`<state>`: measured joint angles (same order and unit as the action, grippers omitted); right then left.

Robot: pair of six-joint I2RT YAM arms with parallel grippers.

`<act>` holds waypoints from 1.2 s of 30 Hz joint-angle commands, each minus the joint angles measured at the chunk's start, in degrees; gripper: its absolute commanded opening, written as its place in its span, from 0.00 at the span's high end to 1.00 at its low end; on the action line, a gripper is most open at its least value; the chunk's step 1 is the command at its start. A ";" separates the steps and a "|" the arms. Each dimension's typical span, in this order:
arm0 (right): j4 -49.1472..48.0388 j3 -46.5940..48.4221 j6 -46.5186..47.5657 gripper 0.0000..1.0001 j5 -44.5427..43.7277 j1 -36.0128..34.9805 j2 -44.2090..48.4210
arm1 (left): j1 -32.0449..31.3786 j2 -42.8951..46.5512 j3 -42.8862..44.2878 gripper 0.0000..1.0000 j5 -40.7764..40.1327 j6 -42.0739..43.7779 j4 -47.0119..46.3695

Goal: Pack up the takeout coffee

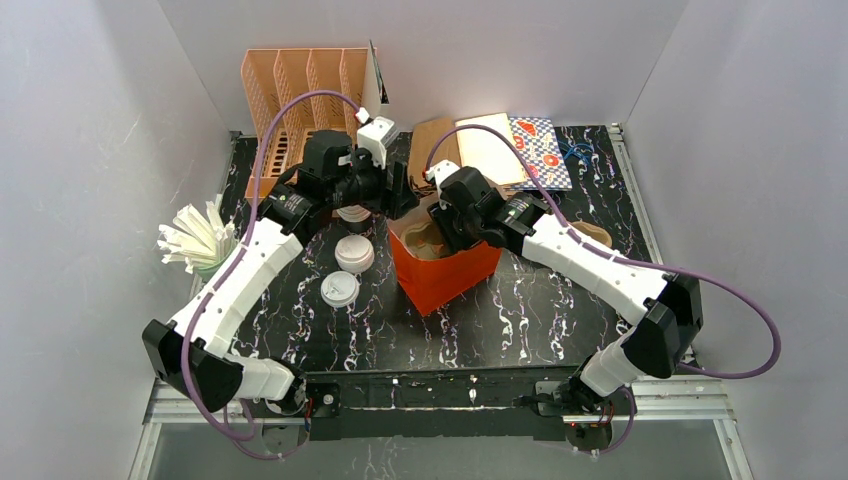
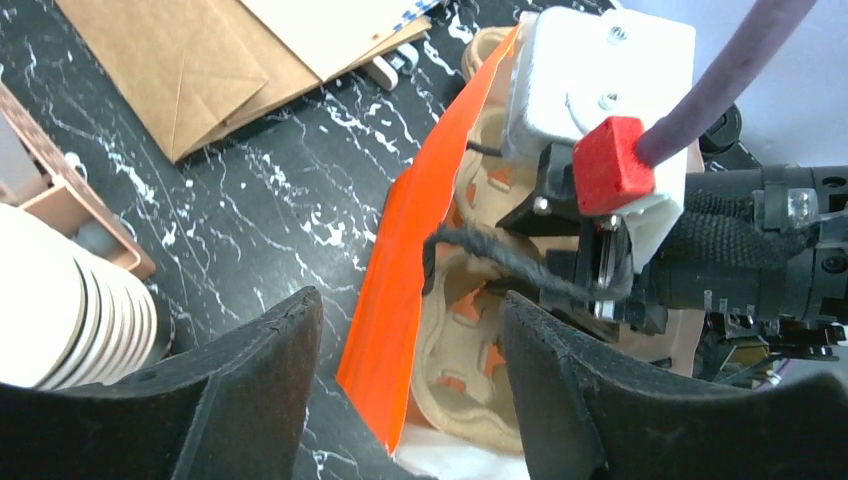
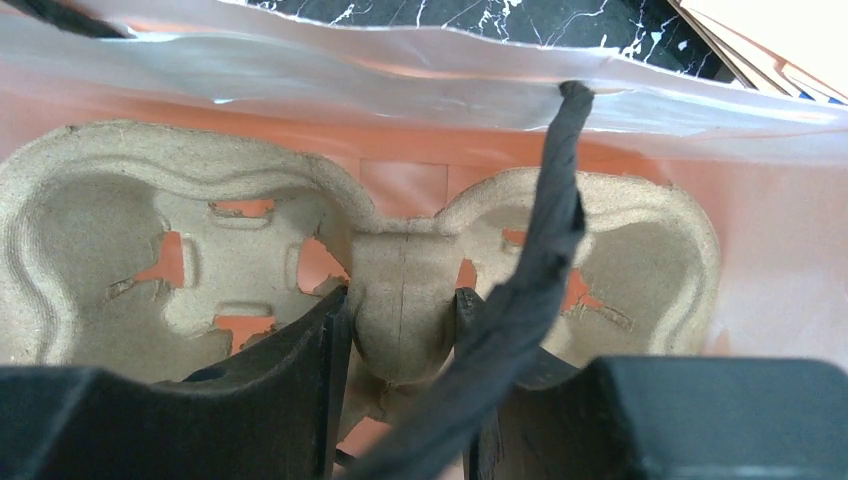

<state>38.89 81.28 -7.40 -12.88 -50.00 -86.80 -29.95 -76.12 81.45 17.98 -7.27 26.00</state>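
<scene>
Looking from overhead, no takeout coffee shows, only white lids. They lie on the black marbled table (image 1: 520, 320) just left of the orange bag (image 1: 440, 280). The left gripper (image 2: 408, 320) hangs open, holding nothing, by the bag's left edge. The right gripper (image 3: 400, 310) is inside the bag, pinching the middle ridge of the pulp carrier (image 3: 250, 190). Grey walls (image 1: 90, 150) box in three sides, with bare tabletop in front of the bag.
</scene>
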 commanded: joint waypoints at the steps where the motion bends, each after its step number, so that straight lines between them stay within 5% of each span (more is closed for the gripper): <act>1: -1.06 2.83 -0.34 0.62 0.96 -0.25 1.50 | 0.07 0.63 -1.49 0.39 1.42 0.54 -8.64; 7: -1.85 2.16 -0.42 0.62 1.20 -0.26 2.38 | 0.12 -3.31 0.73 0.45 -5.00 -2.41 -9.77; 17: -2.77 0.76 -1.13 0.62 -1.38 -0.20 3.43 | 0.16 -11.39 10.34 0.67 -15.83 -7.57 3.67; 27: -0.14 0.80 -0.76 0.62 -0.07 -0.25 0.27 | 0.17 -9.79 9.14 0.82 -6.40 -8.73 -1.39; 36: 1.17 -0.69 -0.60 0.63 -0.97 -0.29 -1.90 | 0.18 -10.72 10.35 0.99 -8.32 -8.82 -1.43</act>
<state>38.98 80.77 -7.92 -12.93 -50.00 -87.46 -29.95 -88.20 90.48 9.85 -16.08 23.99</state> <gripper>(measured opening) 0.467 0.060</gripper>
